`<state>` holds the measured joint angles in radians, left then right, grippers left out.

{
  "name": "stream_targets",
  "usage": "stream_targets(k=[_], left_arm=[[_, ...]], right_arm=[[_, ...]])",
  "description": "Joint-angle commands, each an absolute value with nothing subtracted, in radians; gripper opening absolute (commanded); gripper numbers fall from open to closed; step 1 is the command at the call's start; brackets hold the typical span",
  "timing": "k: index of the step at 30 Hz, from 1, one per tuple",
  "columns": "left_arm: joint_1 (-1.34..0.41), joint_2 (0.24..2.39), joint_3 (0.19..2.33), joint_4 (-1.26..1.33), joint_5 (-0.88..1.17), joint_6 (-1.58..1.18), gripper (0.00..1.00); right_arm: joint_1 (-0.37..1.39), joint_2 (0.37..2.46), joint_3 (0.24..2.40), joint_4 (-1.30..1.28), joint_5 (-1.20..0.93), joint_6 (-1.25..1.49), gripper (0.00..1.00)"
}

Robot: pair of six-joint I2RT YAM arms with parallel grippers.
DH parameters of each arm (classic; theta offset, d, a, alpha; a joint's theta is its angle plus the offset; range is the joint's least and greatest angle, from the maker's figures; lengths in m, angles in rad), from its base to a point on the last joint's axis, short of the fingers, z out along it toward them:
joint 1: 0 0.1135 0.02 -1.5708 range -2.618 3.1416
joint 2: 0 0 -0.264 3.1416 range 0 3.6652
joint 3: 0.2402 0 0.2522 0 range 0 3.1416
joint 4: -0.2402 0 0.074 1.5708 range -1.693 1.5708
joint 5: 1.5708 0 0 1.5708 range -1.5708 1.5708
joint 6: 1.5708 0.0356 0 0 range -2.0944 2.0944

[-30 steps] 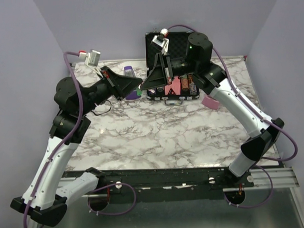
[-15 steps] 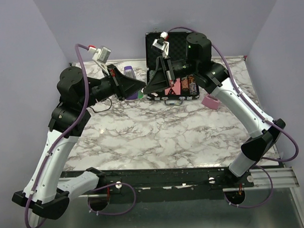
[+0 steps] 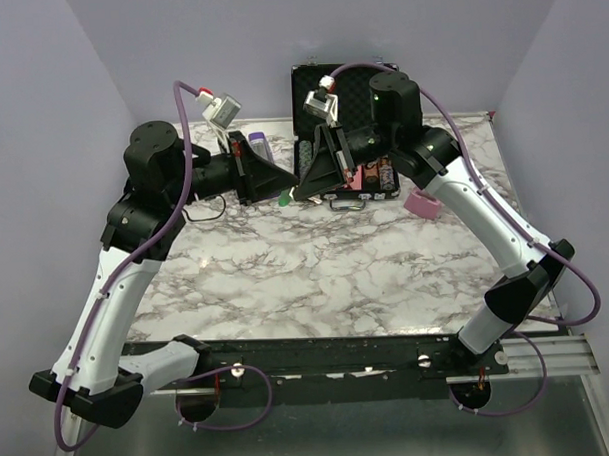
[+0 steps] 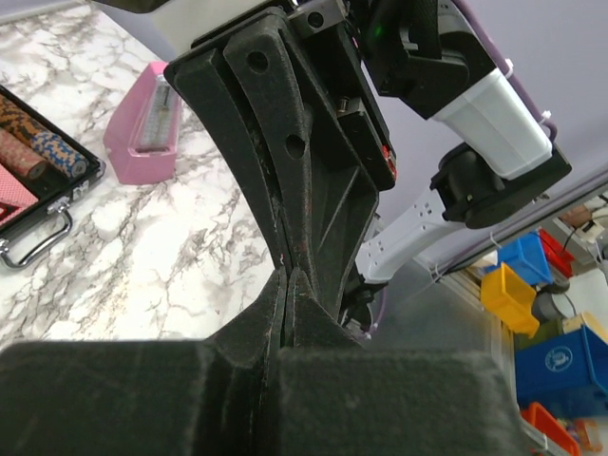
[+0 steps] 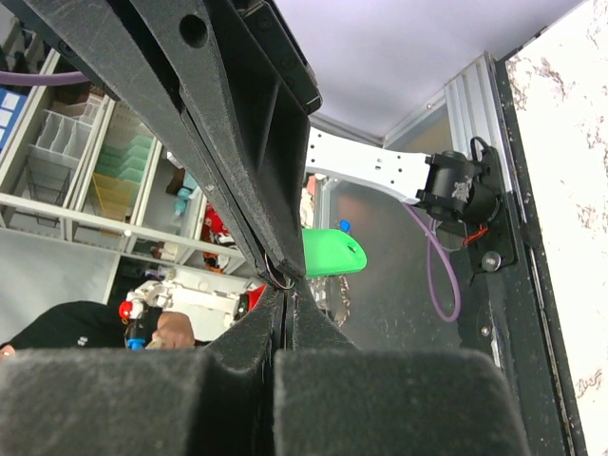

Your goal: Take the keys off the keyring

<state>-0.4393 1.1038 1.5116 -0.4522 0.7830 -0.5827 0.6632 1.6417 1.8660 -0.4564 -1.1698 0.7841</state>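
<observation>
My left claw (image 4: pixel 285 285) and right claw (image 5: pixel 283 296) both pinch the keyring (image 5: pixel 332 252), tip to tip, so keys (image 5: pixel 338 296) can slide off.

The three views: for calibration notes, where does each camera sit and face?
Top external: above and behind the robot, looking down at the table; left arm and right arm show.
Left wrist: on the left arm, looking along the left tool at the right tool.
Right wrist: on the right arm, looking along its tool at the keyring.
Shared: both wrist views show the tools tip to tip.
</observation>
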Motion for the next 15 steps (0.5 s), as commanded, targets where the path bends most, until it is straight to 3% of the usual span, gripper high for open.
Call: stream_targets(k=[1, 15], left_arm=[[-0.477, 1.144, 1.535, -0.489, 0.997, -0.548, 0.0], [-0.476, 1.177, 1.566, -0.658, 1.092, -0.419, 0.0]], right_arm=[[0.698, 1.657, 1.848, -0.498, -1.078, 0.732, 0.01], [0.698, 1.646, 1.859, -0.667, -1.058, 0.615, 0.01]])
